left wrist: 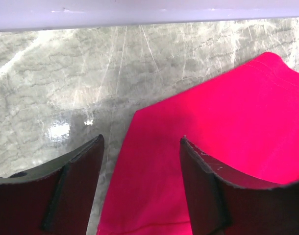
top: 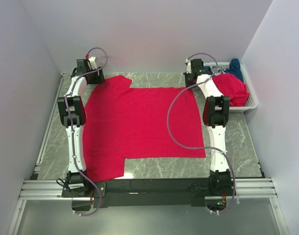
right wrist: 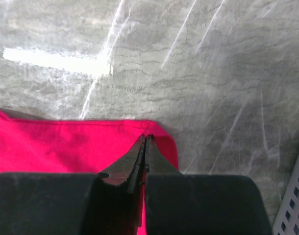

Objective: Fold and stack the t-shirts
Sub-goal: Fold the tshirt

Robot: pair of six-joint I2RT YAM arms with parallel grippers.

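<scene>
Red t-shirt (top: 139,127) lies spread flat in the middle of the tabletop (top: 237,142), sideways on. One sleeve points to 11 o'clock, the other to 7, and the straight hem runs down the 3 o'clock side.

My right hand (right wrist: 144,139) is at the shirt's 1 o'clock corner, jaws fully together and nipping the hem edge right at the corner. The cloth bunches up a little beside the tips. Bare marble beyond it toward 12.

My left hand (left wrist: 141,142) is at the 11 o'clock sleeve, jaws well apart and gripping nothing. The edge of the sleeve runs through the gap: the finger on the 3 o'clock side (left wrist: 213,191) is over red cloth, the other one (left wrist: 66,186) over bare tabletop. Can't tell whether the tips touch the cloth or sit just above it.

White mesh basket (top: 252,100) sits at 2 o'clock on the tabletop, just beside the right arm. Second red t-shirt (top: 233,88) is heaped in it, with the dark blue t-shirt (top: 234,66) crumpled behind that at the basket's 12 o'clock end.
</scene>
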